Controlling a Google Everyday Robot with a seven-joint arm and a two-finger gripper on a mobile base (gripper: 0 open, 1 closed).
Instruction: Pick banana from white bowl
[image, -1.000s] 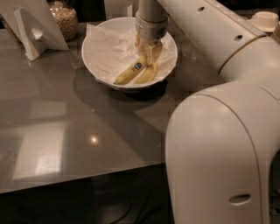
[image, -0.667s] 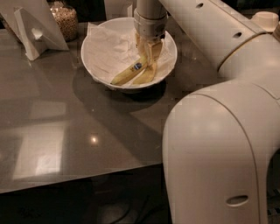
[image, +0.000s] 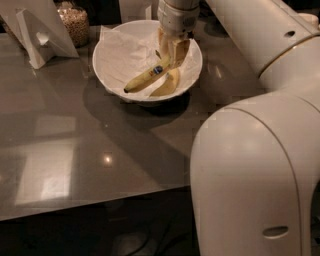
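Note:
The white bowl (image: 98, 70), lined with crumpled white paper, stands at the back of the grey table. The banana (image: 145, 78), yellow with a small blue sticker, slants across the bowl with its dark tip down to the left. My gripper (image: 171, 54) reaches down into the bowl from above, and its fingers are closed on the banana's upper right end. That end is raised off the paper. A shorter, paler banana (image: 167, 86) without a sticker lies just below it in the bowl.
A glass jar of nuts (image: 73, 22) and a white folded stand (image: 37, 35) are at the back left. My white arm and base (image: 250, 170) fill the right side. The table's (image: 75, 150) front edge runs along the bottom left.
The stickered banana's right end has risen with the gripper and now stands apart from the paler banana; its left tip reaches further left in the bowl.

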